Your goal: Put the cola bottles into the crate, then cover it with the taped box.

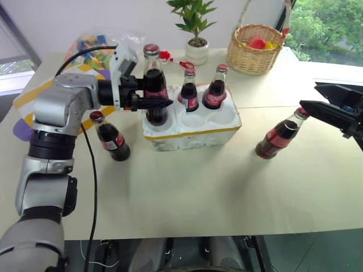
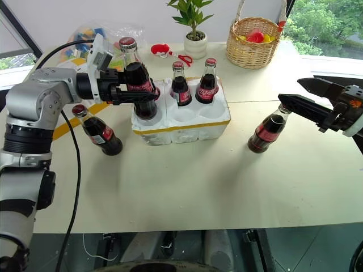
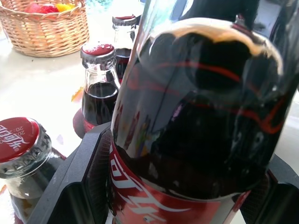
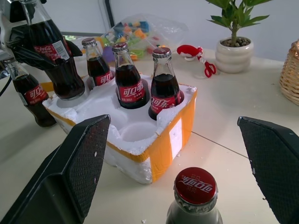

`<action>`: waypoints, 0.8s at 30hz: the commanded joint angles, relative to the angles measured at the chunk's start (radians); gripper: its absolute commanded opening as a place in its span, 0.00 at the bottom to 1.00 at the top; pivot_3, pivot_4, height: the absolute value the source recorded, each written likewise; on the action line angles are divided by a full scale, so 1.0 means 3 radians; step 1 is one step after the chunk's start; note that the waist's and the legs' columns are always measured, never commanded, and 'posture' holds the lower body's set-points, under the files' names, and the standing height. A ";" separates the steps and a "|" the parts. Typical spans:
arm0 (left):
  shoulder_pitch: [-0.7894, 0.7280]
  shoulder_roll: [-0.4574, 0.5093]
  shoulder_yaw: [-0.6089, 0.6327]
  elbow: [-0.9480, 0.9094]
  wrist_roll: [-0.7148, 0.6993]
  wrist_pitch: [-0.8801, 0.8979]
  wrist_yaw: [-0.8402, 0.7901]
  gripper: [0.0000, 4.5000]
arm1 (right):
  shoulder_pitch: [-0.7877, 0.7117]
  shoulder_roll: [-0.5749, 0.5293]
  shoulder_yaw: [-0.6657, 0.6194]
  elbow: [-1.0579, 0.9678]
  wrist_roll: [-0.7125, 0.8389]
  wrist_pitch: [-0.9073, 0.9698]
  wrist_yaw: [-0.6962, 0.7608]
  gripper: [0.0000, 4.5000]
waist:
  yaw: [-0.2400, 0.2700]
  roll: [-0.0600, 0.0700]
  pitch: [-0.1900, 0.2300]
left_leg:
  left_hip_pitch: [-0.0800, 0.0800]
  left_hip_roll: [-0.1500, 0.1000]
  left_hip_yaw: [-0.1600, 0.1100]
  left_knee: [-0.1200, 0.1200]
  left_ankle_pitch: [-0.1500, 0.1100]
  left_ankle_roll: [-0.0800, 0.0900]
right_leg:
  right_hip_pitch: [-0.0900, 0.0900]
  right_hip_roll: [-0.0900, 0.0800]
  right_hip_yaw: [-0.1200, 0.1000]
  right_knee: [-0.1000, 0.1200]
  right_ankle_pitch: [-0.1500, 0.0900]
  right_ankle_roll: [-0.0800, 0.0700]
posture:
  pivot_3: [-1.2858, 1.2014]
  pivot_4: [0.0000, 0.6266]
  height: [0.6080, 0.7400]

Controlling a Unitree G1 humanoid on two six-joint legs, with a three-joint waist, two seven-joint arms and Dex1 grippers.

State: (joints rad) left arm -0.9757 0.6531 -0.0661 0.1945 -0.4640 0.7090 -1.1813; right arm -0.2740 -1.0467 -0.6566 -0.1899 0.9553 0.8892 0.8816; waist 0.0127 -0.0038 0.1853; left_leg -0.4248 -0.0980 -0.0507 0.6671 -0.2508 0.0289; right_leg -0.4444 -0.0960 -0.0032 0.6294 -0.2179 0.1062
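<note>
My left gripper (image 1: 154,97) is shut on a cola bottle (image 1: 153,76), held upright with its base in the front-left well of the crate (image 1: 193,133). Three more cola bottles stand in the crate's back row (image 4: 96,65) (image 4: 128,81) (image 4: 163,91). The other front wells (image 4: 135,131) are empty. Another bottle (image 1: 112,139) stands on the table left of the crate. My right gripper (image 1: 315,97) is open, level with the cap of a bottle (image 1: 279,137) on the right and not touching it. Behind my left arm, the taped box (image 1: 22,96) shows as yellow stripes.
At the back of the table stand a wicker basket (image 1: 255,48) with fruit, a potted plant (image 1: 196,39), a bag of coloured pieces (image 1: 93,42) and a small red item (image 1: 170,56). Open tabletop (image 1: 187,187) lies in front of the crate.
</note>
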 commanded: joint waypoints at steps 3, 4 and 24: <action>-0.0062 0.0034 0.0077 -0.0124 -0.0032 -0.0066 -0.0057 0.63 | -0.0012 -0.0047 -0.0158 -0.0034 0.0007 -0.0044 -0.0015 1.00 | 0.0005 0.0000 0.0000 | 0.0000 0.0000 0.0000 0.0000 0.0000 0.0000 | 0.0000 0.0000 0.0000 0.0000 0.0000 0.0000 | 0.52 0.24 0.94; -0.0055 0.0037 0.0077 -0.0128 -0.0031 -0.0069 -0.0064 0.63 | -0.0019 -0.0045 -0.0151 -0.0031 0.0004 -0.0048 -0.0019 1.00 | 0.0004 0.0000 0.0000 | 0.0000 0.0000 0.0000 0.0000 0.0000 0.0000 | 0.0001 0.0000 0.0000 0.0000 0.0000 0.0000 | 0.52 0.24 0.94; -0.0146 0.0106 0.0215 -0.0228 -0.0227 0.0137 -0.0089 0.99 | -0.0066 -0.0100 -0.0112 0.0014 -0.0040 -0.0078 0.0051 1.00 | 0.0000 0.0001 -0.0001 | 0.0002 0.0000 0.0000 0.0001 0.0000 0.0000 | 0.0002 0.0000 0.0000 0.0002 0.0000 0.0000 | 0.52 0.24 0.94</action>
State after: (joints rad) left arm -0.9764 0.6614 -0.0485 0.1553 -0.5044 0.7358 -1.1990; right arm -0.2750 -1.0502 -0.6668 -0.1883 0.9446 0.8864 0.8881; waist 0.0128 -0.0036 0.1851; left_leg -0.4242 -0.0980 -0.0507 0.6674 -0.2508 0.0290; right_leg -0.4438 -0.0960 -0.0032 0.6300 -0.2178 0.1062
